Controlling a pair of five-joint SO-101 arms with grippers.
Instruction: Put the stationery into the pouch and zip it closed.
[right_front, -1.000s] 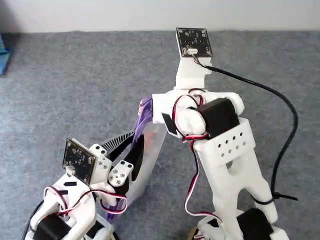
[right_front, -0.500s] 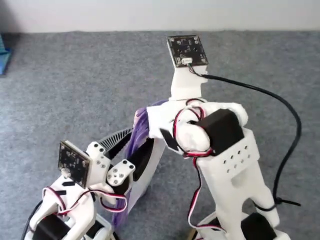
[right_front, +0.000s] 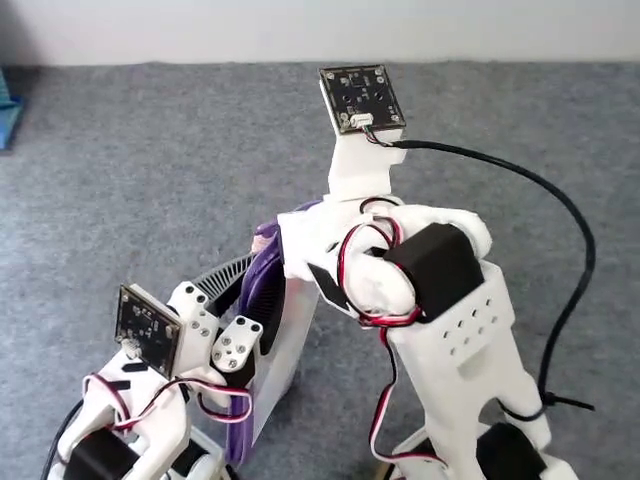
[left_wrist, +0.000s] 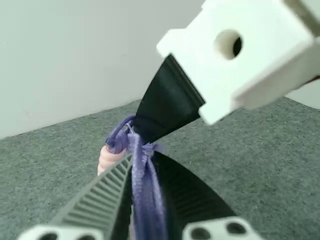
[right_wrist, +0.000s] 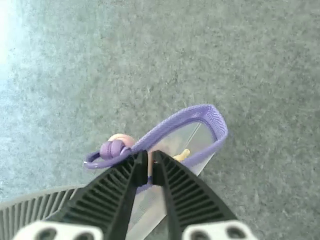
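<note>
Both tools are at the purple zip edge of the pouch, the right tool beside the knotted pull, the left tool pinched shut on the edge farther along. It stands upright between the arms over the grey worktop.

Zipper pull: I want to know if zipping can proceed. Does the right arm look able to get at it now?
Likely yes. The right gripper looks to be right beside the zipper pull, with nothing between them, while the left gripper holds the pouch by its trim.
</note>
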